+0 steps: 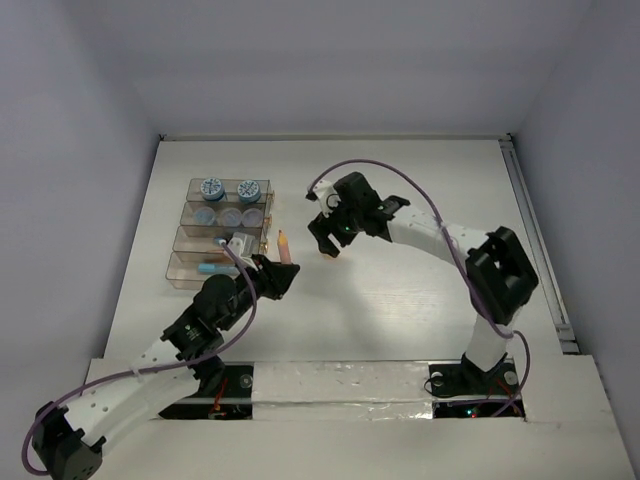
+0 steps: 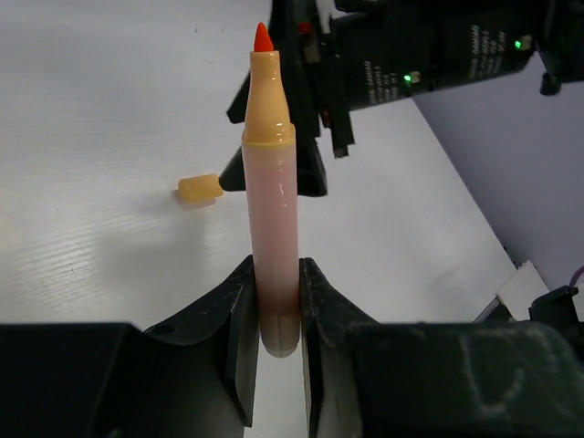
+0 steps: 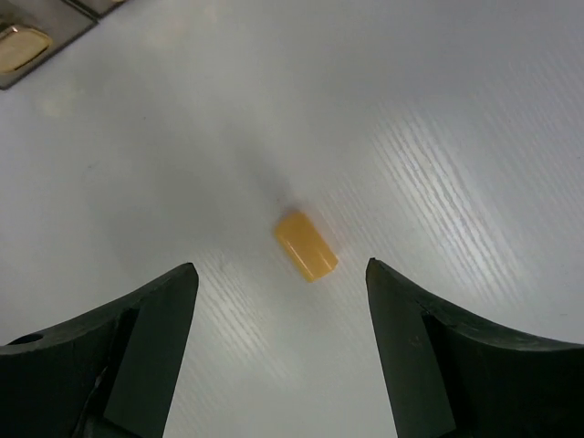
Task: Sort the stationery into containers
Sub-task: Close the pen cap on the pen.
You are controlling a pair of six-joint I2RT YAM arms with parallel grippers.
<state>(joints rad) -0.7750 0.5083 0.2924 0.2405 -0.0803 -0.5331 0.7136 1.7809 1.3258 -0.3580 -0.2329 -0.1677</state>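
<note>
**Marker uncapped in left claw; cap loose on table**

The left gripper (image 2: 276, 278) is clamped on the lower barrel of a pale pink plastic marker with an orange tip (image 2: 271, 201), just right of the stepped, brown-tinted clear trays (image 1: 183, 270). The right gripper (image 3: 279, 269) stands wide apart and empty, over a small yellow-orange cap (image 3: 307, 245) lying on the white table (image 3: 438, 109).

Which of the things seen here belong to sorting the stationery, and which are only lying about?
Belong to the job:
- uncapped orange marker, clamped in the left pincer
- loose orange cap, below the open right pincer
- round jars and blue pen in the stepped trays

Only lying about:
- purple cables
- silvery tape along the near edge
- rail at the right edge
</note>
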